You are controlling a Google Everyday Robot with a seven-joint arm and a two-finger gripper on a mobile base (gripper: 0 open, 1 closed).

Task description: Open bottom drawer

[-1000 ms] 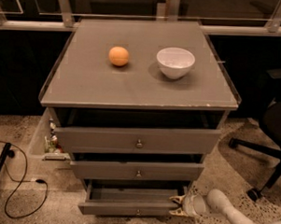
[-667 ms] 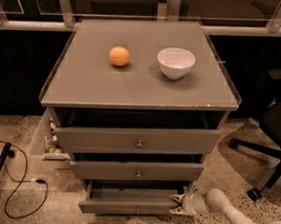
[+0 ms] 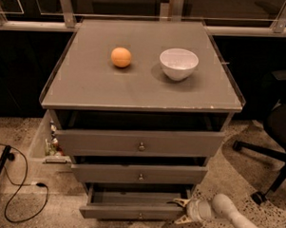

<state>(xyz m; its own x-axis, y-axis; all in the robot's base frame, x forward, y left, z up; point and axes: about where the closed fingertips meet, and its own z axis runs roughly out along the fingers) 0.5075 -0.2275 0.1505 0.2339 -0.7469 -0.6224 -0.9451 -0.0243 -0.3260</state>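
A: Where is the bottom drawer [image 3: 124, 212]?

B: It is the lowest one. Its front stands a little forward of the middle drawer [image 3: 107, 173], its long axis runs left to right, and its knob [image 3: 139, 215] sits at the centre.

A: And the hand [image 3: 177, 211]?

B: It is at the front's right end, right of the knob, with its fingers spread wide and holding nothing. I judge the pull should run straight out, square to the front.

I see the gripper [image 3: 180, 211] low at the near right, right against the right end of the bottom drawer [image 3: 129, 211], which stands partly open. On the desk [image 3: 87, 85] above, an orange [image 3: 121, 57] sits left of a white bowl [image 3: 178, 63].
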